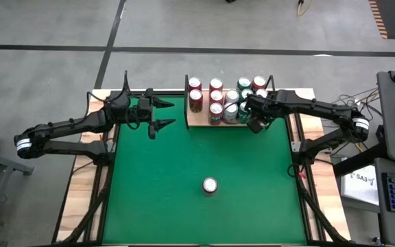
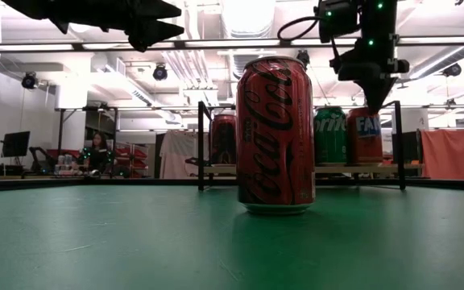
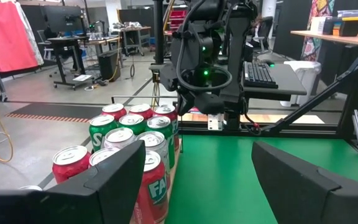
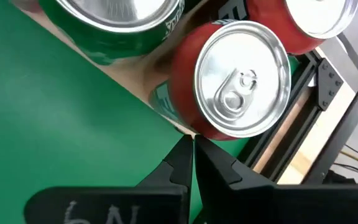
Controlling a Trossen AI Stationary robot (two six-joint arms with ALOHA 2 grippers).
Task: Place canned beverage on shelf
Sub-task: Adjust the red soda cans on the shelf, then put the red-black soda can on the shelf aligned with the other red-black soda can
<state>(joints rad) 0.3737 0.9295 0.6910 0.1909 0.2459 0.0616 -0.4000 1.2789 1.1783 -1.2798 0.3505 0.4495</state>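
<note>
My right gripper (image 4: 191, 146), fingers pressed together, is hovering beside the shelf (image 1: 199, 121), seemingly just above its cans. My left gripper (image 1: 163, 114) is waiting spread, empty. The canned beverage (image 1: 210, 185) is standing mid-table.

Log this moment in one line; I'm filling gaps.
right gripper: shut, empty, by shelf | left gripper: open, idle | can: on table

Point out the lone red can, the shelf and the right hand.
lone red can (image 1: 210, 185), high view, its silver top.
shelf (image 2: 216, 169), low view, front edge of the board.
right hand (image 4: 192, 162), right wrist view, between its shut fingertips.
</note>
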